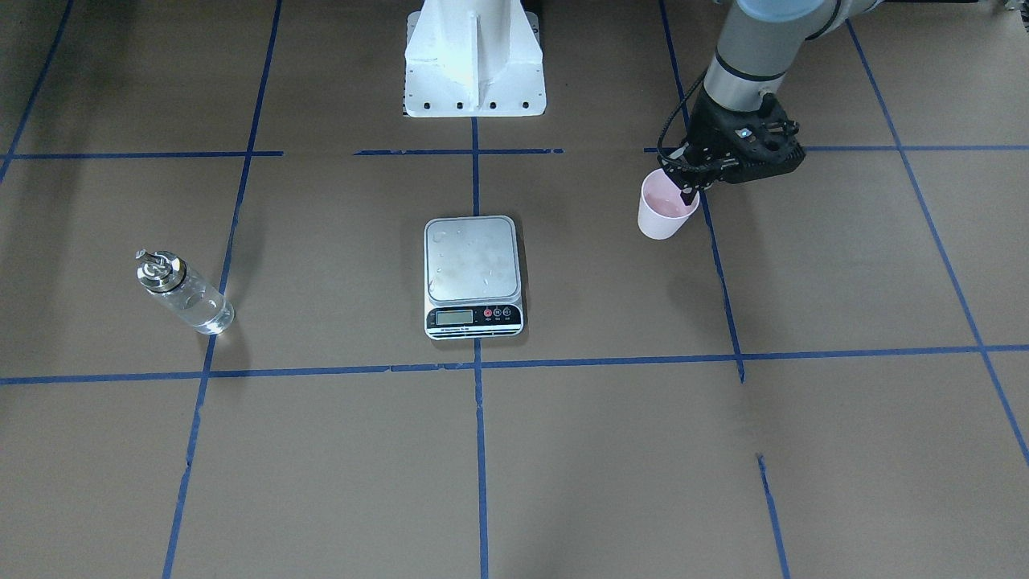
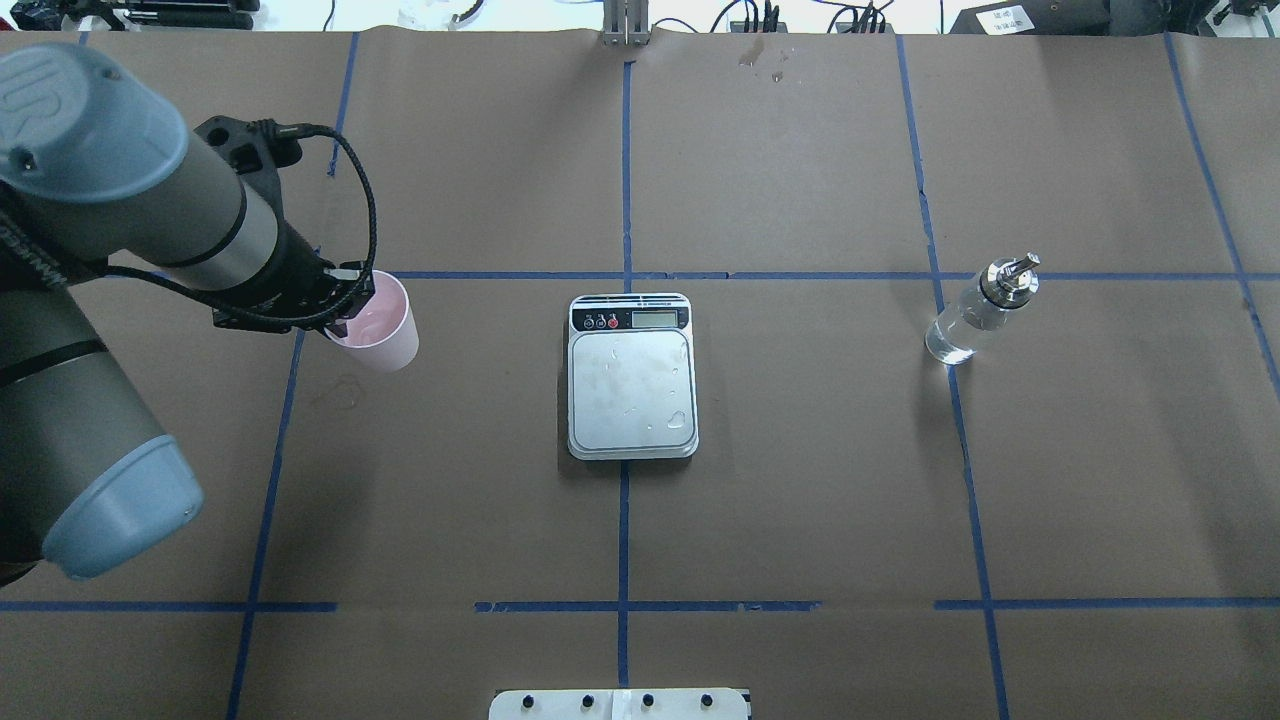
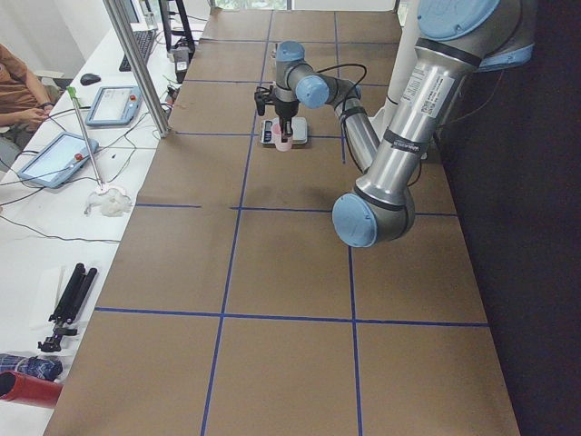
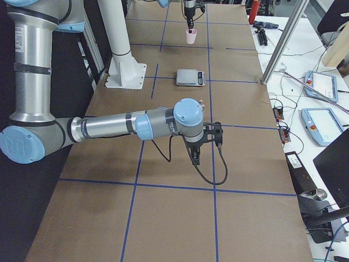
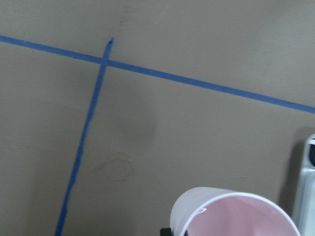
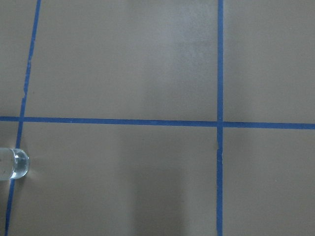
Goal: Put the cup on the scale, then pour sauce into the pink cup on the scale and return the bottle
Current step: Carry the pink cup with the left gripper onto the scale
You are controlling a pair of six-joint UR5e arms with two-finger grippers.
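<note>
My left gripper is shut on the rim of the pale pink cup, one finger inside and one outside. It holds the cup upright above the table, to the robot's left of the scale, whose silver platform is bare. In the left wrist view the cup fills the lower edge with the scale at the right. The glass bottle stands upright on the robot's right, clear sauce inside. My right gripper shows only in the exterior right view; it is empty, but I cannot tell whether it is open or closed.
The white robot base stands behind the scale. Blue tape lines cross the brown table. A faint ring mark lies on the paper below the cup. A person sits beside tablets at a side bench.
</note>
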